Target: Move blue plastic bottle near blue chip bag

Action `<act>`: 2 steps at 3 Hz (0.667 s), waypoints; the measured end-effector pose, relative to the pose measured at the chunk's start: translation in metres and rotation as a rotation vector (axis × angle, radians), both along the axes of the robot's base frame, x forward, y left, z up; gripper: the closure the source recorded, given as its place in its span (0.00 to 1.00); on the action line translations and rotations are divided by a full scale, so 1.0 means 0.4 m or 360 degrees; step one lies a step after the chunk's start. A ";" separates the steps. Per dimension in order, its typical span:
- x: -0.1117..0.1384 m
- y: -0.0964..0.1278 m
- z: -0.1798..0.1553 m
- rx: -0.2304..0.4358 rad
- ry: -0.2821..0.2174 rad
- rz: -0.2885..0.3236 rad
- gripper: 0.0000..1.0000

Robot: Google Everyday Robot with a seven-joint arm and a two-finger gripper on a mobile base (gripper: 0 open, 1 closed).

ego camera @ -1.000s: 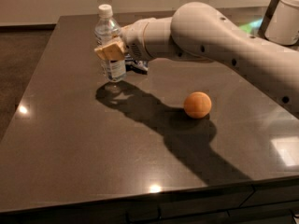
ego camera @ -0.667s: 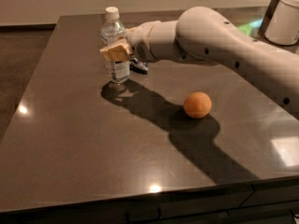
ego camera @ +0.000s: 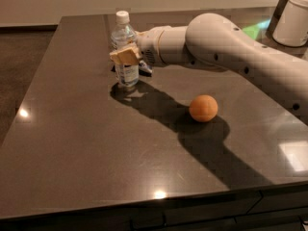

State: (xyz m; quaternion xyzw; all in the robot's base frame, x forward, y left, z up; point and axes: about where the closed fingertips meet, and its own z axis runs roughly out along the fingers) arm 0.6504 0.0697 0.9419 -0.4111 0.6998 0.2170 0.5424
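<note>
The blue plastic bottle, clear with a white cap and pale label, stands upright at the far middle of the dark table. My gripper reaches in from the right and is opening around the bottle at its label, with a tan finger pad across its front. The bottle's base is at or just above the tabletop. A sliver of the dark blue chip bag shows just right of the bottle, under my wrist; most of it is hidden by the arm.
An orange lies on the table to the right of and nearer than the bottle, under my forearm. A white object stands at the far right corner. The table's left edge borders dark floor.
My gripper has carried the bottle a little to the right and toward the camera, closer to the chip bag. The orange has not moved.
</note>
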 end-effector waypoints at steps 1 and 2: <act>0.007 -0.012 -0.006 -0.0019 -0.0008 -0.0017 0.39; 0.013 -0.024 -0.016 -0.0039 -0.0006 -0.0024 0.15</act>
